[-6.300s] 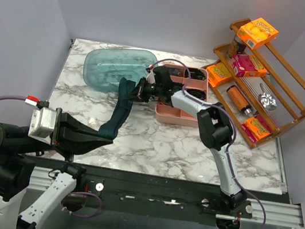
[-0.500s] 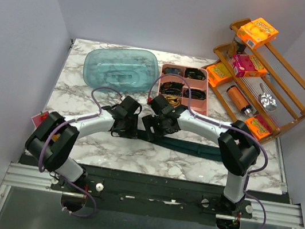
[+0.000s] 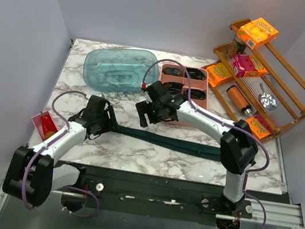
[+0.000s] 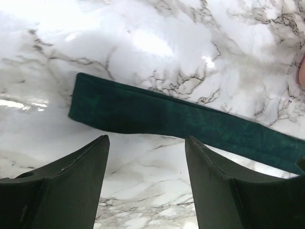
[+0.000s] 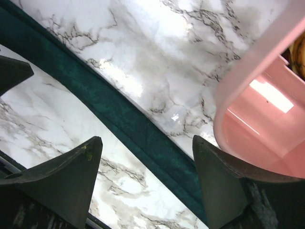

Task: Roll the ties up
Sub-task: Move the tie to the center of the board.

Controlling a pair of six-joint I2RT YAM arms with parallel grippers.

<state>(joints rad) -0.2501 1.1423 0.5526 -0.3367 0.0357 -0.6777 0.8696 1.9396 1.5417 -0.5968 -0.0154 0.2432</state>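
Observation:
One dark teal-green tie point(image 3: 165, 141) lies flat as a long strip across the marble table point(image 3: 152, 152). In the left wrist view its squared end point(image 4: 124, 107) rests just beyond my left gripper point(image 4: 147, 139), which is open with only marble between its fingers. My left gripper point(image 3: 106, 121) sits at the strip's left end. My right gripper point(image 3: 142, 115) hovers open over the strip, which passes diagonally under it as the tie point(image 5: 119, 109) in the right wrist view, with the gripper point(image 5: 147, 140) not touching it. Coiled ties point(image 3: 195, 74) sit in the pink tray point(image 3: 201, 109).
A teal see-through tub point(image 3: 119, 68) lies at the back left. A wooden rack point(image 3: 292, 113) with snack boxes stands at the right. The pink tray's rim point(image 5: 248, 81) is close to my right fingers. A small red packet point(image 3: 43, 124) lies by the table's left edge.
My left gripper has opened, let go of the tie's end and drawn back to the left. My right gripper has shifted slightly toward the tray. The tie now lies flat and free.

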